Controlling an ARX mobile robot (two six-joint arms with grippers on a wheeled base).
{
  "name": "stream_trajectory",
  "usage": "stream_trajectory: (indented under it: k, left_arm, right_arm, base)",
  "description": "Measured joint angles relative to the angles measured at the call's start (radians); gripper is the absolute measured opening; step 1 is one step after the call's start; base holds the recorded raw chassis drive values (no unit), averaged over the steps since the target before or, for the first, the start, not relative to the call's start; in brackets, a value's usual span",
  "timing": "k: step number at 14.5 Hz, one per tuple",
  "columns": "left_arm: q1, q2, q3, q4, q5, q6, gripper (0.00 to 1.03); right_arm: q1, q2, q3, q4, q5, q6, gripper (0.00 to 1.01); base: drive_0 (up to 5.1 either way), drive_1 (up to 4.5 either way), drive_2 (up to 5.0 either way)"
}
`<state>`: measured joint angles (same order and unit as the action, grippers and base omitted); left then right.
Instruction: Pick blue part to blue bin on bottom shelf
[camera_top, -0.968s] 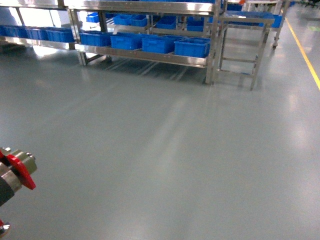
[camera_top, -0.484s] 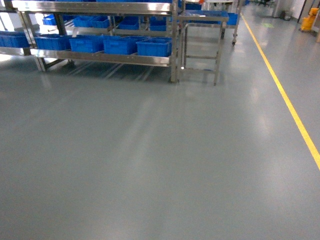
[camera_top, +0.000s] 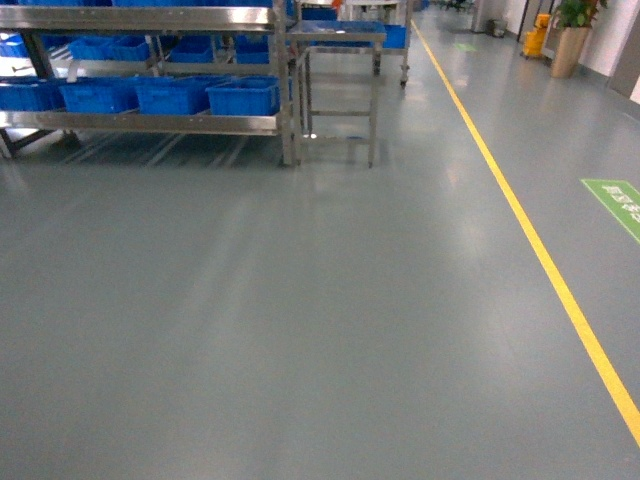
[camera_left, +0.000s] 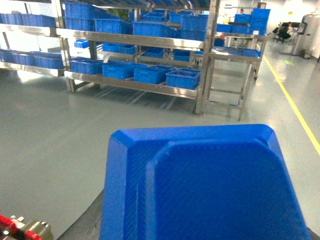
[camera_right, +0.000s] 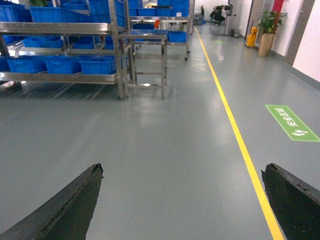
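Note:
A large blue part (camera_left: 210, 185) fills the lower half of the left wrist view. My left gripper (camera_left: 200, 235) is shut on it, and only a dark finger (camera_left: 87, 222) shows at its left edge. Far ahead, the bottom shelf (camera_left: 135, 84) of a steel rack carries a row of blue bins (camera_left: 183, 78). In the head view the same bottom shelf (camera_top: 150, 123) and its blue bins (camera_top: 243, 96) sit at the top left, with no gripper in sight. My right gripper (camera_right: 182, 167) is open over bare floor with nothing between its fingers.
A small steel table (camera_top: 335, 40) stands right of the rack. A yellow floor line (camera_top: 530, 240) runs down the aisle on the right, beside a green floor sign (camera_top: 618, 200). A potted plant (camera_top: 565, 40) stands at the far right. Grey floor lies between me and the rack.
The head view has swung right: the rack slid toward the left edge, the yellow line toward the middle, and the green sign came in. The red-and-metal thing left the view.

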<state>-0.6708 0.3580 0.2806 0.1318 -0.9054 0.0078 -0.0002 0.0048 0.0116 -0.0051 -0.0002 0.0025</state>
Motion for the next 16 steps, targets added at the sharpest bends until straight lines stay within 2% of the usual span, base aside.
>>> stream_trajectory:
  k: [3, 16]
  left_arm:
    - [-0.001, 0.0, 0.0, 0.0, 0.0, 0.0, 0.44]
    - [-0.001, 0.0, 0.0, 0.004, 0.0, 0.0, 0.44]
  right_arm:
    - [0.0, 0.0, 0.0, 0.0, 0.001, 0.0, 0.98]
    - [0.0, 0.0, 0.0, 0.002, 0.0, 0.0, 0.98]
  base:
    - [-0.6, -0.57, -0.6]
    - [0.0, 4.26, -4.4]
